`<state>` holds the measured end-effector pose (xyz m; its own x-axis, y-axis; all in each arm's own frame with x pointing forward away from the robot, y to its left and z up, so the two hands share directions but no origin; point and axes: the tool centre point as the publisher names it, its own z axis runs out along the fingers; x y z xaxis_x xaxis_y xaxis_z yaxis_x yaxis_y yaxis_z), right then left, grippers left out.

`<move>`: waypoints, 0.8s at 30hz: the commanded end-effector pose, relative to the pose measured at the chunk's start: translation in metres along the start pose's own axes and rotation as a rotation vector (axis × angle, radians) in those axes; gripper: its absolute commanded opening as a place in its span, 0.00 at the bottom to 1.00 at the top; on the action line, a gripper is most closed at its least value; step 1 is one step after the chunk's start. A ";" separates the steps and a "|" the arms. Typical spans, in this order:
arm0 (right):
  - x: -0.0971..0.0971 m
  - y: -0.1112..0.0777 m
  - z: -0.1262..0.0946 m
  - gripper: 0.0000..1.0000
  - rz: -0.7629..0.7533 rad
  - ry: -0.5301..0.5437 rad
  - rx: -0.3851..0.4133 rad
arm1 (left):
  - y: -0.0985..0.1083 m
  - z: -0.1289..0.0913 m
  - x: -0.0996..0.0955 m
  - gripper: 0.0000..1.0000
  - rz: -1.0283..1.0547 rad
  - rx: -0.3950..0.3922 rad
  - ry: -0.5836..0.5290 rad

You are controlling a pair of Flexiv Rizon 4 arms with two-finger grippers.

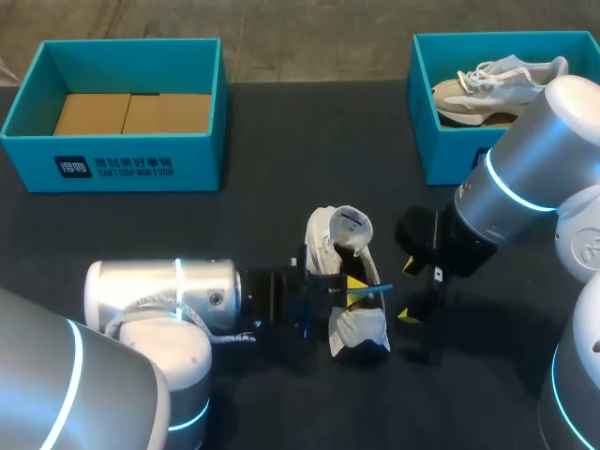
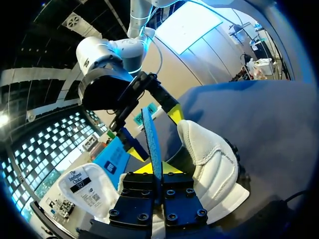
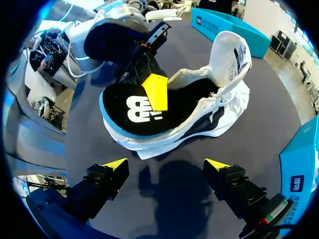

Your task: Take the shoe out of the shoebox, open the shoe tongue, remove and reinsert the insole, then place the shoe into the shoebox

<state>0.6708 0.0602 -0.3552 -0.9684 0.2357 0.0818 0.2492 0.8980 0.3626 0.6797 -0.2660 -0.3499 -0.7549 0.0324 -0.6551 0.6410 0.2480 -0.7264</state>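
Left gripper [image 2: 155, 168] clamped on the blue-edged insole [image 2: 152, 144], seen edge-on between its fingers in the left wrist view. Only the right wrist view shows the insole's black face with white logo, lying partly in the shoe [image 3: 219, 107], one yellow fingertip [image 3: 156, 92] flat on it. Right gripper [image 3: 165, 164] spread wide, holding nothing, just short of the sole. Head view: shoe upright mid-table toward the front edge; teal shoebox [image 1: 117, 164] at back-left corner, second shoebox [image 1: 445, 150] at back-right corner with another sneaker [image 1: 487, 84] inside.
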 end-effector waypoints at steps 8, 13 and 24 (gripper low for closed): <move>0.001 0.000 0.001 1.00 0.000 -0.002 0.001 | -0.007 -0.001 0.001 0.29 -0.010 0.009 0.010; 0.001 0.000 0.001 1.00 0.000 -0.002 0.001 | -0.015 -0.002 0.001 0.26 -0.007 0.034 0.007; 0.001 0.000 0.001 1.00 0.000 -0.002 0.001 | -0.028 -0.002 0.001 0.13 0.003 0.086 0.006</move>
<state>0.6708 0.0602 -0.3552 -0.9684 0.2357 0.0818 0.2492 0.8980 0.3626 0.6630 -0.2735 -0.3308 -0.7549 0.0410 -0.6546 0.6510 0.1680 -0.7402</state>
